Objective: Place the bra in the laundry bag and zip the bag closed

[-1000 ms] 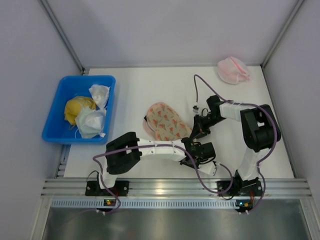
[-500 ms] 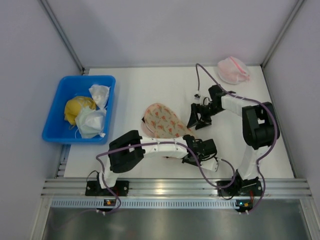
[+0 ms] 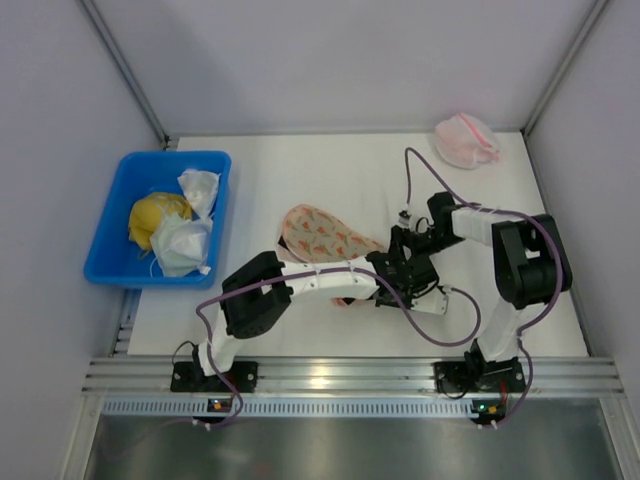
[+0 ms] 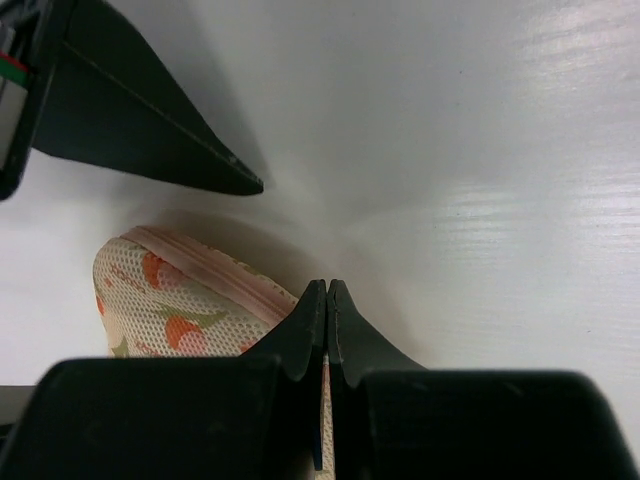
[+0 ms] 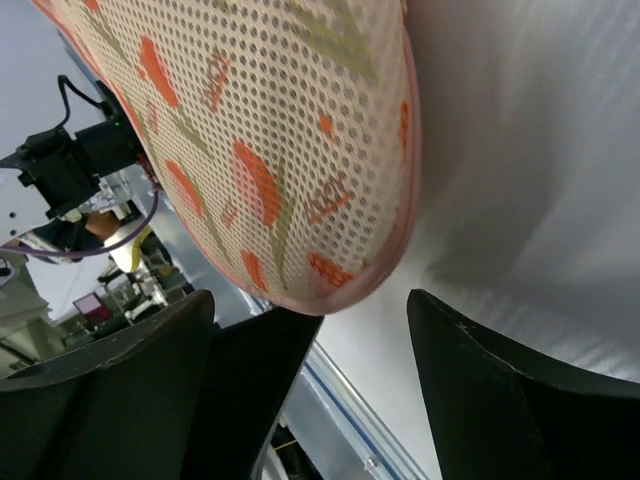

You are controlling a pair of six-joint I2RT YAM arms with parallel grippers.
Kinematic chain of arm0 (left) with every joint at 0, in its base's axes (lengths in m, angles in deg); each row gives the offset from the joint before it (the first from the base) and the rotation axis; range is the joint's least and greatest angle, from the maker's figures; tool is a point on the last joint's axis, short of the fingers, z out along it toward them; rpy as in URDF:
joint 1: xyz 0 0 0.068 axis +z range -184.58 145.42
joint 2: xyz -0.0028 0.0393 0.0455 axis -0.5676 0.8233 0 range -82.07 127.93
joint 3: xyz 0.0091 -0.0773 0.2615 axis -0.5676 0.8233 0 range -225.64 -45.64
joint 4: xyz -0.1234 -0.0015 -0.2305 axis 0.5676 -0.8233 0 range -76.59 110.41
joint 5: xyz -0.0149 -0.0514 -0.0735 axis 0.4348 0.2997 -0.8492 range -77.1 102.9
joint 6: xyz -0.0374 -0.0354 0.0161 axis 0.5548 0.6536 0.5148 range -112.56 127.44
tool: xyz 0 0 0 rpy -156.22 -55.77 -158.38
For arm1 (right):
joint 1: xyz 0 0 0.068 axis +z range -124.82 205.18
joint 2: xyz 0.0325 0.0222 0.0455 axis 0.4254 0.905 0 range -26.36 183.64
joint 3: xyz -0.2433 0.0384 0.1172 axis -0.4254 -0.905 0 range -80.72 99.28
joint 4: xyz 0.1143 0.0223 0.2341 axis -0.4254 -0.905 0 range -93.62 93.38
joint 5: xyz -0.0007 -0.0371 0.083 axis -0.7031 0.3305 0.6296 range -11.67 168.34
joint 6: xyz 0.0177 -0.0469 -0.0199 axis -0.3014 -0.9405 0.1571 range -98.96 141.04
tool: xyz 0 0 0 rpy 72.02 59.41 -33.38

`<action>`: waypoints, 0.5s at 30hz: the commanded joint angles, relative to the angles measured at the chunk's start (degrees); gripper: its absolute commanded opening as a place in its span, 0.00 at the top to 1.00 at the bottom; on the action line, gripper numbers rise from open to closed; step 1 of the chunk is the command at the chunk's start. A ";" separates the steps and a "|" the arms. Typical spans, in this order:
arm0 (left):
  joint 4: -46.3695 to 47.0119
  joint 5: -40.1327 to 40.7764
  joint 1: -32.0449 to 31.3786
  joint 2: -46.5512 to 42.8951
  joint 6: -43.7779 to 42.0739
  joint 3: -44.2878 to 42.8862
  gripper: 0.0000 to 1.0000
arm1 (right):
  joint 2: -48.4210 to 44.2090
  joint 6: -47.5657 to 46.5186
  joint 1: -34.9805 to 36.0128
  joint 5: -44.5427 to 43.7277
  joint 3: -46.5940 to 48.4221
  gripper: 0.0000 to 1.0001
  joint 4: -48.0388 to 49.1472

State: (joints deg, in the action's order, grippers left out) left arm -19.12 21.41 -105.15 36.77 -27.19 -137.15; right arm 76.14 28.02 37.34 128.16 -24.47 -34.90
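Mesh of peach-beige with small red-orange marks, the laundry bag lies on the white table. One narrow end reaches the left gripper, and the rest stretches away from those jaws toward the far left. In the left wrist view the two fingers are clenched tight together. The bag's pink zipper edge runs in under their tips and a thin pale sliver shows in the seam between them, so the jaws grasp the bag at that edge. Whether the sliver is the zipper tab cannot be told, nor whether the bra lies inside the bag.

The right gripper hangs just beyond the left jaws, on their far side, released and spread wide. In its own wrist view a rounded, bulging end of the bag fills the space ahead of the fingertips, its pink rim sitting between the two dark fingers. Whether the rim touches either finger cannot be told. One of those fingers shows in the left wrist view as a dark wedge ahead of the clenched tips, apart from the bag.

Well apart from both jaws, past the bag's far end, a blue bin holds a yellow cloth lump and white cloth bundles. Far beyond the right jaws, at the table's corner, sits a pink-and-white mesh bundle.
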 commanded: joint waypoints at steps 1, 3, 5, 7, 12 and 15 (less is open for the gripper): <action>2.79 -2.01 -0.36 -2.21 -0.61 -2.27 1.00 | 1.56 1.19 1.02 4.14 2.72 0.22 3.48; 3.23 -1.66 -0.36 -2.22 -0.26 -2.54 1.00 | 3.05 1.63 1.28 5.10 2.90 0.27 3.83; 3.84 -0.96 -0.36 -2.22 -0.26 -2.45 1.00 | 3.50 1.63 2.16 5.46 2.64 0.34 4.18; 4.63 -0.08 -0.36 -1.78 0.00 -2.54 1.00 | 3.67 1.46 3.30 5.90 2.46 0.42 4.27; 5.51 0.63 -0.36 -2.21 0.79 -2.36 0.96 | 4.55 1.37 4.01 5.90 3.95 0.87 3.57; 5.43 -1.21 -0.45 -5.89 1.93 -0.18 0.77 | 5.25 0.93 3.75 5.72 4.66 1.00 2.87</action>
State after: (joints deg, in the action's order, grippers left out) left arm -16.87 21.24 -105.24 36.62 -26.76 -137.45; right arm 80.53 29.79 40.66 132.27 -22.44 -31.97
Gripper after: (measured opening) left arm 0.181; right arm 0.033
